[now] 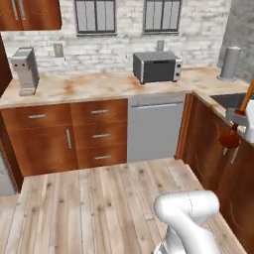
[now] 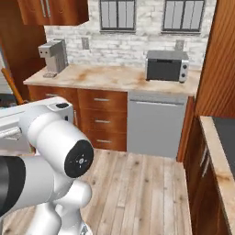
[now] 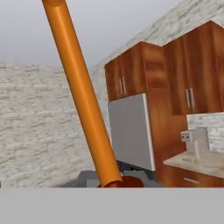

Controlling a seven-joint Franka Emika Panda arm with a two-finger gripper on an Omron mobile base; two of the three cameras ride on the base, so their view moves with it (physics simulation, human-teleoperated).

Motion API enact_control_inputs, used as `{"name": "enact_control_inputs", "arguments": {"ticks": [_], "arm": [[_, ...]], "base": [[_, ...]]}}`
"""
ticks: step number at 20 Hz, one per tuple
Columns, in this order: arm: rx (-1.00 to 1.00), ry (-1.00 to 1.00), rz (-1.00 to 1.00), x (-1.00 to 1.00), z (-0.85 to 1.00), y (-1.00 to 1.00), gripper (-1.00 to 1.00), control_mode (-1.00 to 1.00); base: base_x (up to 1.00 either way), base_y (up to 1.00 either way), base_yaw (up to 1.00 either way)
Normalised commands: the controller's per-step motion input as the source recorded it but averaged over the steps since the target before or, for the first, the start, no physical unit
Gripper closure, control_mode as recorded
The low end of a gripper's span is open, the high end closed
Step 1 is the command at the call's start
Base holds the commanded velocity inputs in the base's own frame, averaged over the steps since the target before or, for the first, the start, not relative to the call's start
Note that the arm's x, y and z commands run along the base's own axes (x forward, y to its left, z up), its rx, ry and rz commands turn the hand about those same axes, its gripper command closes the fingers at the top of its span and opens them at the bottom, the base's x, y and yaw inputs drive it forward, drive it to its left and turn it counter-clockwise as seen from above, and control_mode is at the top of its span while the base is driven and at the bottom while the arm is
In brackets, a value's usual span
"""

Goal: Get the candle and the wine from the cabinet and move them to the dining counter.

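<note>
End effector pinches candle at dark red holder, taper tilted, at right edge above sink bench; likely carried in transit toward dining bench. Cabinet on far wall.

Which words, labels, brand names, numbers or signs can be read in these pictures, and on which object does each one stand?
None: no view shows any readable text.
Toaster oven: its knobs are plain, no markings can be made out.
Coffee machine: no brand or label visible.
Candle, held in the shut tool: plain orange, no print.
Dishwasher: blank front.
Wall cabinet: bare wood and handles, no sign.
</note>
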Motion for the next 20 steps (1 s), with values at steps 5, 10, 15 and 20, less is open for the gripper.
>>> {"name": "enact_control_inputs", "arguments": {"ticks": [5,10,15,20], "arm": [[0.0,0.0,0.0,0.0,0.0,0.0,1.0,1.0],[0.0,0.0,0.0,0.0,0.0,0.0,1.0,1.0],[0.0,0.0,0.0,0.0,0.0,0.0,1.0,1.0],[0.0,0.0,0.0,0.0,0.0,0.0,1.0,1.0]], "base": [[-0.03,0.0,1.0],[-0.02,0.0,1.0],[0.07,0.0,0.91],[0.46,-0.05,0.54]]}}
